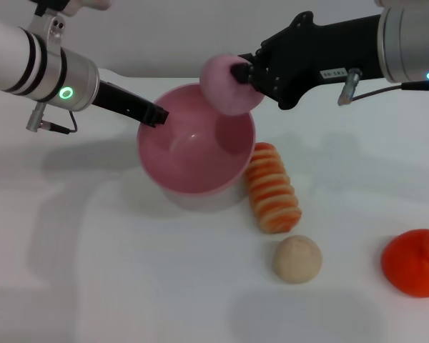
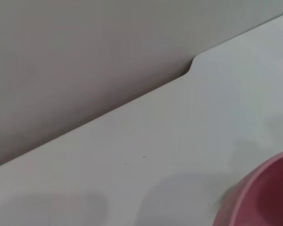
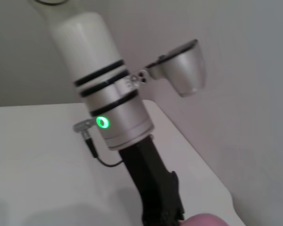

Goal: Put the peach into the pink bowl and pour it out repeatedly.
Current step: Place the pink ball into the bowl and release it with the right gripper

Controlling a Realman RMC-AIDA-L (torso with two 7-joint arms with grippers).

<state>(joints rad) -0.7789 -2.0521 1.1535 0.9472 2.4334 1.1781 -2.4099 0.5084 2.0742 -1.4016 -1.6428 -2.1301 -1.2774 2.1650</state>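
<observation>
The pink bowl [image 1: 196, 146] is tilted toward me, above the white table. My left gripper [image 1: 157, 116] is shut on its left rim and holds it. My right gripper [image 1: 242, 73] is shut on the peach [image 1: 225, 84], a pale pink round fruit, and holds it over the bowl's far right rim. The bowl's inside is empty. The left wrist view shows only a piece of the bowl's rim [image 2: 266, 195]. The right wrist view shows the left arm [image 3: 118, 117] and a sliver of the peach [image 3: 205, 220].
A striped orange-and-cream toy [image 1: 272, 188] lies just right of the bowl. A beige ball [image 1: 297, 259] sits in front of it. A larger orange-red fruit [image 1: 417, 262] lies at the right edge. The table's back edge meets a grey wall [image 2: 85, 61].
</observation>
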